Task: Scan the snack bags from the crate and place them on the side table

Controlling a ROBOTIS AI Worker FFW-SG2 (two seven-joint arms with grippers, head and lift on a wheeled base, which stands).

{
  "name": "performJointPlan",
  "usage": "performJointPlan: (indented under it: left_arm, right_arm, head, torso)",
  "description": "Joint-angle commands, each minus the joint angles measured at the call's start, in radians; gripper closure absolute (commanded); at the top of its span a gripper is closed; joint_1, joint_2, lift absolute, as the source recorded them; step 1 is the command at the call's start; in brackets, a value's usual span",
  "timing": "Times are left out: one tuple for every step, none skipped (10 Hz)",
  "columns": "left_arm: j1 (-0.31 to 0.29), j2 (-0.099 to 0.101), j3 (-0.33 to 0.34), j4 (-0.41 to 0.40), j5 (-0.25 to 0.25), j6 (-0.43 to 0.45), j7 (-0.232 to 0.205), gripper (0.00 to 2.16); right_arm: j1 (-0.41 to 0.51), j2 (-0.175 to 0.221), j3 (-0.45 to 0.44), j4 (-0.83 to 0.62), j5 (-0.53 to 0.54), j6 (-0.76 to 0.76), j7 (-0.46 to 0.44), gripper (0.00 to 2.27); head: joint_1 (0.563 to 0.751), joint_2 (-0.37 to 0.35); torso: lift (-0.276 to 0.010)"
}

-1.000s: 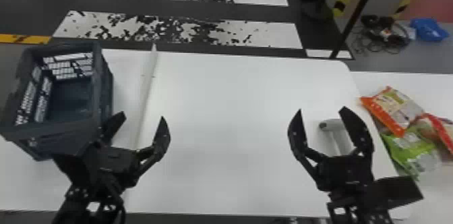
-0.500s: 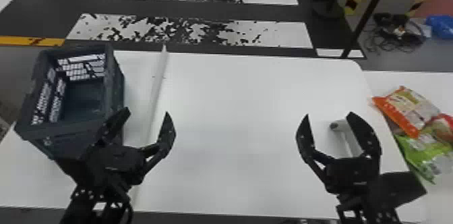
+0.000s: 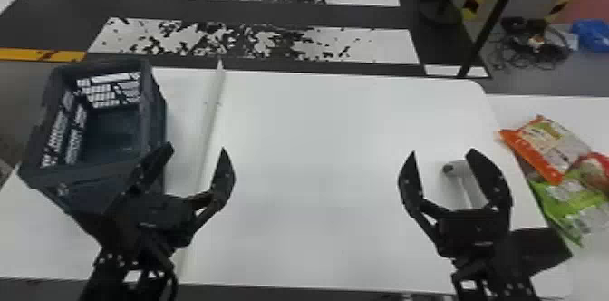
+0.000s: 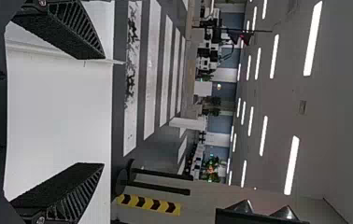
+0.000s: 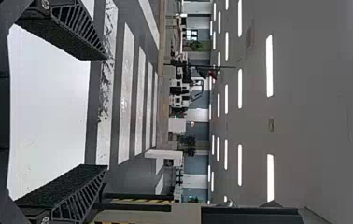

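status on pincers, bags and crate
Both pincers open and empty, left, right. Snack bags on side table. Crate at left, no bags visible inside. Scanner beside right pincer's fingers.

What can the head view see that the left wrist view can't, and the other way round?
Head view: the crate on the robot's left and the snack bags on its right.
Left wrist view: long bright ceiling lights.
Both: the white table, the left gripper with its fingers apart, and white stripes on the dark floor.
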Motion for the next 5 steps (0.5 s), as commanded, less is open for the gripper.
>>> performJointPlan:
  left_arm:
    - [0.0, 0.0, 0.0, 0.002, 0.0, -0.003, 0.0, 0.05]
    - [0.0, -0.002, -0.002, 0.002, 0.0, -0.003, 0.0, 0.07]
    - [0.0, -0.002, -0.002, 0.002, 0.0, -0.003, 0.0, 0.07]
    - [0.002, -0.002, -0.003, 0.003, 0.0, -0.003, -0.002, 0.07]
    - [0.0, -0.002, -0.003, 0.005, 0.0, -0.006, -0.002, 0.07]
  right_arm:
    - [0.0, 0.002, -0.001, 0.002, 0.0, 0.0, -0.001, 0.06]
    - [0.0, 0.003, -0.001, 0.004, 0.0, 0.0, 0.001, 0.06]
    - [0.0, 0.003, -0.001, 0.005, 0.0, 0.0, -0.001, 0.06]
    - [0.0, 0.005, -0.003, 0.007, 0.0, 0.0, -0.001, 0.06]
    - [0.0, 0.006, -0.001, 0.007, 0.0, 0.0, -0.001, 0.06]
  head:
    - [0.695, -0.035]
    - [0.695, -0.035]
    - [0.695, -0.036]
    - [0.695, -0.037]
    - [0.695, -0.038]
  torso:
    - [-0.081]
    - [-0.081]
    - [-0.081]
    - [-0.081]
    - [-0.081]
